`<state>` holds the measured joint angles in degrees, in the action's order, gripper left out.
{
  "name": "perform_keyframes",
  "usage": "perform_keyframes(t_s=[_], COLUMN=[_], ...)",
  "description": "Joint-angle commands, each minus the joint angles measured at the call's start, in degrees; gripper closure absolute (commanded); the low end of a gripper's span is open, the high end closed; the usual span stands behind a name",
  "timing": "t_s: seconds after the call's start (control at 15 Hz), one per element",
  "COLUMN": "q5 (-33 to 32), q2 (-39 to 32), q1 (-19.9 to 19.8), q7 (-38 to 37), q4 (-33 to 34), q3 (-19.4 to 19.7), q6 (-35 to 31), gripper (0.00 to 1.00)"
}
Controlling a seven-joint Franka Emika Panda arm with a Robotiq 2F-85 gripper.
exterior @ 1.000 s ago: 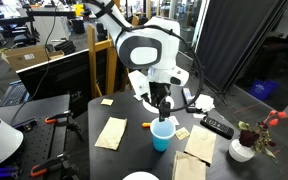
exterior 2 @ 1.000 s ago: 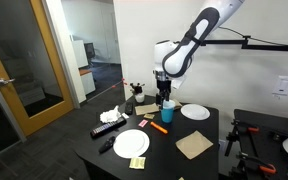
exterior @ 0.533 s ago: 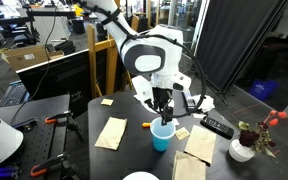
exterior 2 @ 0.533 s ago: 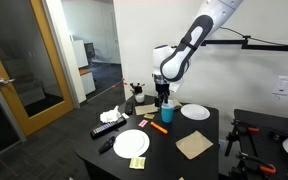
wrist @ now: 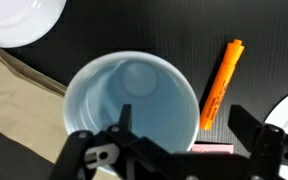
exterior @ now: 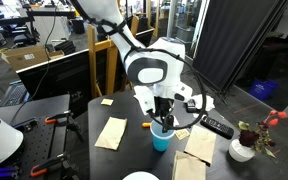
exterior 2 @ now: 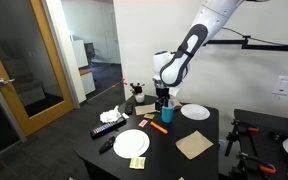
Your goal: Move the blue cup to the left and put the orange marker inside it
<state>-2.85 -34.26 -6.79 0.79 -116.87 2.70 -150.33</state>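
Blue cup [wrist: 134, 95]: stood upright on dark surface [wrist: 259, 40]. Orange marker [wrist: 221, 82]: laid just beside cup. Gripper [wrist: 181, 118]: fingers [wrist: 248, 125] spread wide over cup rim, nothing grasped.

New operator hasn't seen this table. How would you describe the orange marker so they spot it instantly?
On the black table, find the light-blue cup under the robot arm. The orange marker lies flat beside it, not touching: the only thin orange stick there.
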Motion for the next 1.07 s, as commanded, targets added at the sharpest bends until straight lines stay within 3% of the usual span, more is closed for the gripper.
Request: perform_keyframes(t_s=[0.0,0.13,0.67,1.0], q5=[1.55,1.53,1.44,0.89], q2=[-1.81,-2.28,-2.81,-1.93], q1=[-0.9,-0.94,-0.94,-0.23], q7=[2.22,2.23,2.12,1.36], q4=[1.85,2.12,2.2,1.75], q3=[-0.73,-0.77,-0.76,-0.18], q6=[-0.34,-0.32,-0.63,-0.96], gripper=[0.27,0.38,0.99,0.99])
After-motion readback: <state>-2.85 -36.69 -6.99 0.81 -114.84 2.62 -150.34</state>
